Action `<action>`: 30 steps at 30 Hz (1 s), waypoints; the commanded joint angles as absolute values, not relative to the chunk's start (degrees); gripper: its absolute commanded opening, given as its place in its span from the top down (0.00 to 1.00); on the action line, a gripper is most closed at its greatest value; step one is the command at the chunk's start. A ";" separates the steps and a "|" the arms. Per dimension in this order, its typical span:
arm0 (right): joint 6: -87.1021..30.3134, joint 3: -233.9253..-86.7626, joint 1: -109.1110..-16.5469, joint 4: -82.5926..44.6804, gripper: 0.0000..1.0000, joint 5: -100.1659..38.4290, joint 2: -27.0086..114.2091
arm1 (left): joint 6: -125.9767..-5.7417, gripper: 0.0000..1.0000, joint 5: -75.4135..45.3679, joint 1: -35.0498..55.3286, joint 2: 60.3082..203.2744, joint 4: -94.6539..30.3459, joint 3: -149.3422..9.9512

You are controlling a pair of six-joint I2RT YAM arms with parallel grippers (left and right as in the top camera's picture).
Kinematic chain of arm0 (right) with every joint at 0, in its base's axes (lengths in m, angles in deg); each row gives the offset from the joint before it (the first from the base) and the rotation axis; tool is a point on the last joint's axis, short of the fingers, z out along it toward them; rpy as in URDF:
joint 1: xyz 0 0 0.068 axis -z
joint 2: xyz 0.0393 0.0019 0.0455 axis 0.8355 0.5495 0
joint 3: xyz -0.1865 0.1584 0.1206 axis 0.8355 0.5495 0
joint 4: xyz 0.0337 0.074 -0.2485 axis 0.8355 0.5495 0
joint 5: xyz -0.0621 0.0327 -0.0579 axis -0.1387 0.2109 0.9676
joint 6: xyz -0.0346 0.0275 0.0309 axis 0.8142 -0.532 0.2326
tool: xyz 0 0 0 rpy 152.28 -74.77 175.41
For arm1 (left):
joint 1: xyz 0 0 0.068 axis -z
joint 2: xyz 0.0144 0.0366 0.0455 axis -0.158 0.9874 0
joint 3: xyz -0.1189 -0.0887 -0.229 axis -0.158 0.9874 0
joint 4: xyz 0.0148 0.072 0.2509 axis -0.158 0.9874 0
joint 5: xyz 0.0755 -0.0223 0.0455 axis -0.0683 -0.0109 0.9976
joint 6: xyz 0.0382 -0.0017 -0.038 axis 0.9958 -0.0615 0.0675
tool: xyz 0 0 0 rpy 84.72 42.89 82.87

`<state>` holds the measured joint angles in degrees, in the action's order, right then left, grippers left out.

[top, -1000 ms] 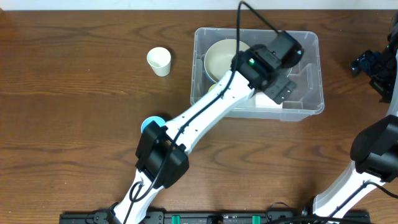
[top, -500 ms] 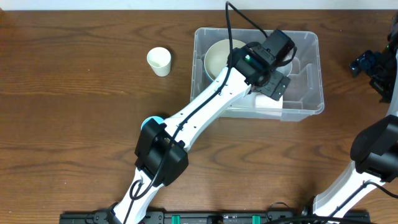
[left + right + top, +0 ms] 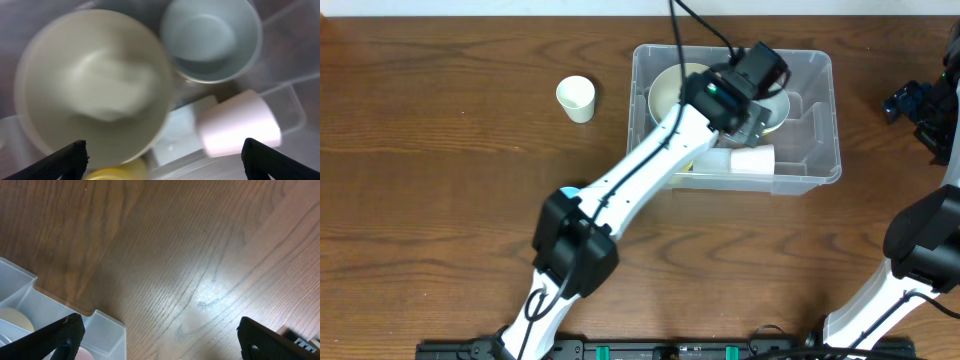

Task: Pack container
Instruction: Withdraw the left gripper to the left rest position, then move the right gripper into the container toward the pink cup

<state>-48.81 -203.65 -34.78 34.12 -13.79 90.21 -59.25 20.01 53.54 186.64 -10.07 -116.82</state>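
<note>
The clear container (image 3: 820,120) stands at the table's back right. Inside it are a large cream bowl (image 3: 95,85), a smaller pale bowl (image 3: 210,40), a pink cup (image 3: 237,125) lying on its side near the front wall, and a yellow thing (image 3: 115,172) at the large bowl's edge. My left gripper (image 3: 755,118) hovers over the container's middle, open, with nothing between its fingers (image 3: 70,160). My right gripper (image 3: 918,105) is open over bare table, right of the container. The container's corner (image 3: 30,305) shows in the right wrist view.
A white paper cup (image 3: 576,98) stands upright on the table left of the container. A blue round thing (image 3: 565,192) peeks out from under my left arm. The left arm stretches diagonally from the front edge to the container.
My left gripper has moved back and to the left over the container, uncovering the pink cup lying near the front wall. The right arm has not moved.
</note>
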 commanded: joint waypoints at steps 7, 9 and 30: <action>-49.81 -203.50 -34.93 34.15 0.01 -13.20 90.14 | -68.14 0.02 26.68 34.59 166.47 0.25 -117.47; -49.81 -203.50 -34.93 34.15 0.01 -13.20 90.14 | -71.97 0.02 26.59 27.90 165.35 4.12 -117.45; -35.98 -203.50 -36.17 23.02 0.01 -50.14 90.12 | -79.40 0.02 26.59 3.27 166.16 17.56 -113.19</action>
<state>-43.45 -203.59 -34.86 23.94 -33.72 90.21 -78.11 26.31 3.20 166.55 17.08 -113.91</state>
